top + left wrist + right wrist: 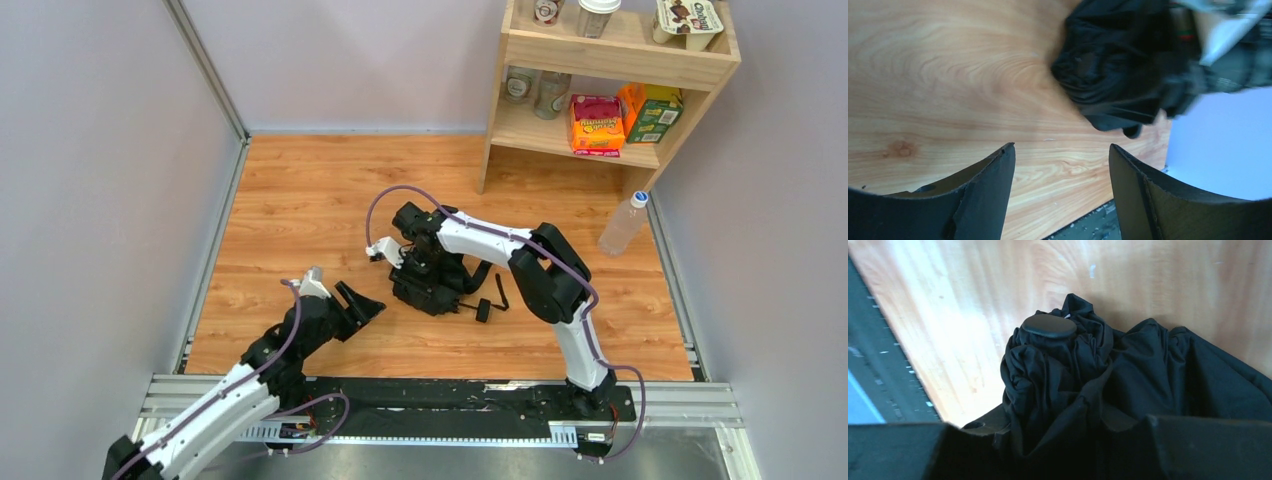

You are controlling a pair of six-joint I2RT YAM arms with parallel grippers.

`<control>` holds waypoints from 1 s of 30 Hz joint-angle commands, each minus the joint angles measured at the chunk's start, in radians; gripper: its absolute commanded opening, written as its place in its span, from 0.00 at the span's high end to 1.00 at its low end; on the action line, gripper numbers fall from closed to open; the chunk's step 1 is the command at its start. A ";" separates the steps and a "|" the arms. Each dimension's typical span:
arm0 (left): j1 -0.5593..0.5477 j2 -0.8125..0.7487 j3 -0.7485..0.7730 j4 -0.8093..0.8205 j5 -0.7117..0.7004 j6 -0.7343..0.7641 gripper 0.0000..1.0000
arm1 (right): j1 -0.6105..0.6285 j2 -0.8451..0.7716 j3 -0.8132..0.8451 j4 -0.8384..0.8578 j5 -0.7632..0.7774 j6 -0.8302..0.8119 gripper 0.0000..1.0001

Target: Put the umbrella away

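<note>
The umbrella [445,296] lies collapsed on the wooden floor as a bundle of black fabric, with its small handle [483,310] and strap pointing right. My right gripper [420,268] comes down on the bundle from above. In the right wrist view, bunched umbrella fabric [1128,375] and the round top cap [1049,326] fill the space between that gripper's [1073,427] fingers, which are shut on the fabric. My left gripper [368,300] stands open just left of the umbrella. In the left wrist view the left gripper [1061,147] holds nothing, and the umbrella [1113,65] lies a short way ahead of it.
A wooden shelf [520,130] at the back right holds boxes, jars and cups. A clear plastic bottle [625,222] stands on the floor next to it. Grey walls close in the left, back and right sides. A metal rail [450,400] runs along the near edge.
</note>
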State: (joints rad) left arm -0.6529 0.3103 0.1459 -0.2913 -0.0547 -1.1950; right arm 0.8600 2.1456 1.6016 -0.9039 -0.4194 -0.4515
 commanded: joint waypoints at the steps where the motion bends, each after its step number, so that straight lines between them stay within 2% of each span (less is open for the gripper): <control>1: 0.002 0.203 -0.060 0.458 0.015 -0.106 0.25 | 0.005 0.161 -0.114 -0.030 -0.222 0.028 1.00; 5: 0.002 0.372 -0.115 0.713 -0.048 -0.123 0.25 | 0.002 0.181 -0.104 -0.030 -0.211 0.028 1.00; 6: 0.004 0.392 -0.123 0.768 -0.060 -0.115 0.23 | -0.001 0.181 -0.103 -0.026 -0.206 0.028 1.00; 13: 0.006 0.553 -0.112 0.902 0.029 -0.061 0.19 | 0.001 0.143 -0.126 0.039 -0.130 0.053 1.00; 17: 0.006 0.503 -0.172 0.848 0.000 -0.113 0.26 | 0.001 0.099 -0.146 0.086 -0.072 0.069 1.00; 21: 0.006 0.364 -0.161 0.706 -0.027 -0.143 0.28 | 0.016 0.028 -0.212 0.195 0.118 0.100 1.00; 23: 0.006 0.290 -0.119 0.509 -0.028 -0.166 0.27 | 0.036 -0.027 -0.259 0.258 0.221 0.112 1.00; 27: 0.006 0.170 -0.112 0.296 -0.048 -0.305 0.26 | 0.074 -0.107 -0.298 0.321 0.367 0.125 1.00; 28: 0.006 0.139 -0.123 0.296 -0.047 -0.339 0.26 | 0.086 -0.124 -0.304 0.330 0.396 0.122 1.00; 30: 0.006 0.113 -0.137 0.316 -0.050 -0.313 0.31 | 0.106 -0.138 -0.299 0.321 0.384 0.105 1.00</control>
State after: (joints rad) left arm -0.6460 0.4808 0.0402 0.0830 -0.0944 -1.4315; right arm 0.9497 1.9709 1.3609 -0.6586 -0.3256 -0.2852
